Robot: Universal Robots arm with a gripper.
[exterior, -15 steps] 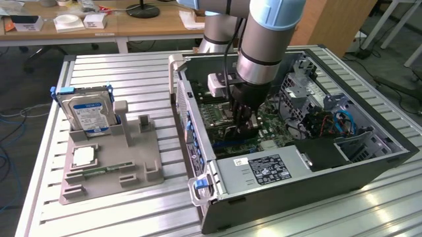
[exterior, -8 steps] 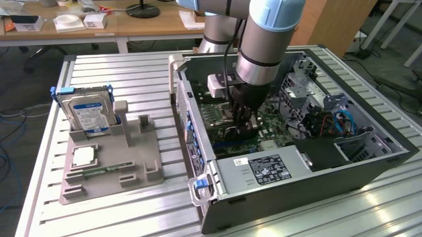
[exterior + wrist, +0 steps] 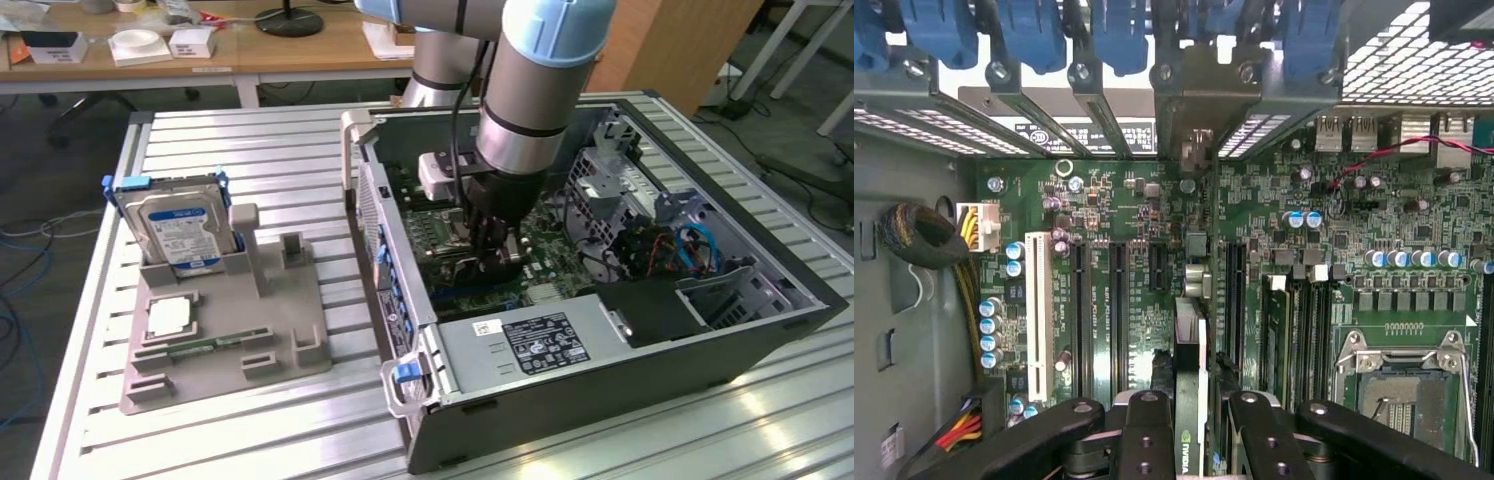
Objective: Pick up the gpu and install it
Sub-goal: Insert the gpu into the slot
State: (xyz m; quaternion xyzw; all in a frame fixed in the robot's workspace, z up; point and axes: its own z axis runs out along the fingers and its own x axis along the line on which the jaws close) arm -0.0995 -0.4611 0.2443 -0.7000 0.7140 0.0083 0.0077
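Observation:
The gpu (image 3: pixel 1191 345) appears thin and edge-on, standing on the green motherboard (image 3: pixel 1114 190) between the long black slots. Its silver end bracket (image 3: pixel 1199 95) sits against the case's back wall. My gripper (image 3: pixel 1194 425) is shut on the card, one black finger (image 3: pixel 1146 420) pressing each side. In the exterior view the gripper (image 3: pixel 490 255) reaches straight down into the open computer case (image 3: pixel 747 320), low over the motherboard (image 3: pixel 561 245). From there the arm hides the card.
A grey holder (image 3: pixel 274 340) at the exterior view's left carries a blue-labelled hard drive (image 3: pixel 180 225) and a narrow memory stick (image 3: pixel 200 345). Inside the case are the power supply (image 3: pixel 527 345), the CPU socket (image 3: pixel 1399 375), a white slot (image 3: pixel 1037 310) and a cable bundle (image 3: pixel 924 235).

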